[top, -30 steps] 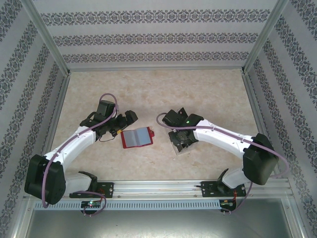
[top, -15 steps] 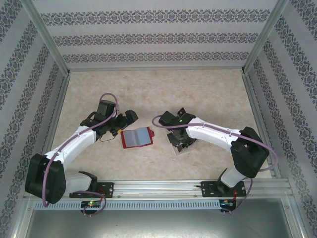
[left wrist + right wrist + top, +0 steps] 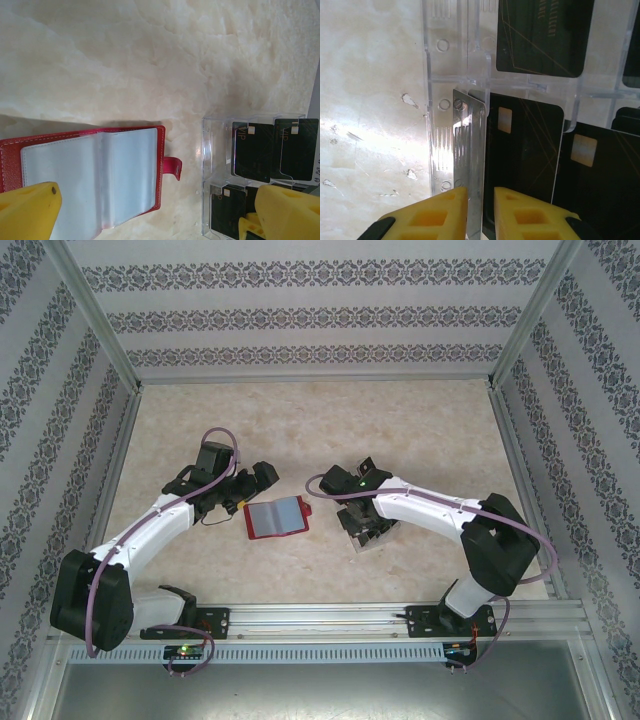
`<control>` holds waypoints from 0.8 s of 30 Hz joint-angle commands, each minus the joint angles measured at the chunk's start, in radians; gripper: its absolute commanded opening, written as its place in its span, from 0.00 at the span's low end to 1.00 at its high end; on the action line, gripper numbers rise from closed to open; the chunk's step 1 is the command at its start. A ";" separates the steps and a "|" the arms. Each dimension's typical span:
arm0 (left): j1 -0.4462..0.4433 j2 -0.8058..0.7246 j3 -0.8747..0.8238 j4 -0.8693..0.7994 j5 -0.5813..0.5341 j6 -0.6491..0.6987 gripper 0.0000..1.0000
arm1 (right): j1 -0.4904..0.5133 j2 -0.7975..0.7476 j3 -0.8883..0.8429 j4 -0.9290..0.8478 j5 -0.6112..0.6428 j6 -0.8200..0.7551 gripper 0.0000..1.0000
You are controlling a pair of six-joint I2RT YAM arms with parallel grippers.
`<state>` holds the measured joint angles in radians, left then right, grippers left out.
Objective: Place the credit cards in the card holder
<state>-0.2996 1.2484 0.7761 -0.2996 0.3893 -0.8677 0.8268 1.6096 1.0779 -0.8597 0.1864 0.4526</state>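
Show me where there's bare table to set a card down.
Free: the far half of the table up to the back wall, and the near strip between card holder and base rail. Crowded: the middle, where card holder, clear tray, left gripper and right gripper cluster.

**Card holder mid-worktop, tray to its right**

I see the card holder (image 3: 277, 518) lying spread flat near the middle of the worktop (image 3: 300, 430), a little toward the near edge. The tray (image 3: 206, 150) sits just to its right, with a gap between them. The credit cards (image 3: 252, 150) lie flat in the tray's compartments. My left gripper (image 3: 250, 492) is at the holder's left side. My right gripper (image 3: 480, 200) is above the tray's left wall, with an upright card (image 3: 469, 165) between its fingers.
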 commanded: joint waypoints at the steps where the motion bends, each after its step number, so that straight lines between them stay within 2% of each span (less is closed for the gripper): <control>1: 0.006 0.004 -0.010 0.030 0.009 -0.006 1.00 | -0.006 0.021 -0.016 0.001 0.005 -0.015 0.22; 24: 0.006 -0.001 -0.008 0.026 0.005 -0.004 1.00 | -0.018 0.029 -0.037 0.016 -0.017 -0.017 0.08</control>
<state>-0.2996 1.2484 0.7761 -0.3000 0.3889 -0.8677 0.8242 1.6253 1.0702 -0.8440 0.1802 0.4408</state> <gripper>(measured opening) 0.999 0.088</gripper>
